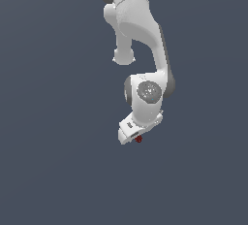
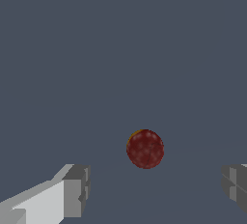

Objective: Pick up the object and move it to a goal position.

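The object is a tiny dark red ball (image 1: 139,139), peeking out just under the white hand of my arm in the exterior view. In the wrist view the ball (image 2: 145,148) is round and speckled and lies on the flat grey ground between my two fingers and a little ahead of their tips. My gripper (image 2: 154,189) is open: one grey fingertip (image 2: 76,190) shows at one side and the other at the frame's edge, wide apart, neither touching the ball. In the exterior view the fingers are hidden behind the hand (image 1: 138,124).
The white arm (image 1: 140,40) comes down from the top of the exterior view. Plain dark grey ground lies all around it.
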Tool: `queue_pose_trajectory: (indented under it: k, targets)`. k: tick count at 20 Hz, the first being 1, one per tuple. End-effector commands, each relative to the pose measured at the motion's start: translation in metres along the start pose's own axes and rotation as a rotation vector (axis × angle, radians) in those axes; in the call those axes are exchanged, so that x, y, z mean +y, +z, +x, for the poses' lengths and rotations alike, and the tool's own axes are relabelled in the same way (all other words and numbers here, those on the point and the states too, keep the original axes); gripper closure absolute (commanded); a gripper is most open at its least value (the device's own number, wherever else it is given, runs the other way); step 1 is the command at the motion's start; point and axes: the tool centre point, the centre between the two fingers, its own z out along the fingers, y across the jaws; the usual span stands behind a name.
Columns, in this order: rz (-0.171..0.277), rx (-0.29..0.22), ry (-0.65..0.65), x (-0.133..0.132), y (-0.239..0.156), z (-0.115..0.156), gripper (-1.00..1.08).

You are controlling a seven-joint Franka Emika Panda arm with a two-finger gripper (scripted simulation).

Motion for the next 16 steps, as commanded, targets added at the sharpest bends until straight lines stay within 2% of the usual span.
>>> queue_pose_trajectory:
  k: [1, 16]
  targets:
    - [0.0, 0.0, 0.0, 0.0, 0.0, 0.0, -0.92]
    - [-0.001, 0.001, -0.005, 0.0, 0.05, 0.0, -0.92]
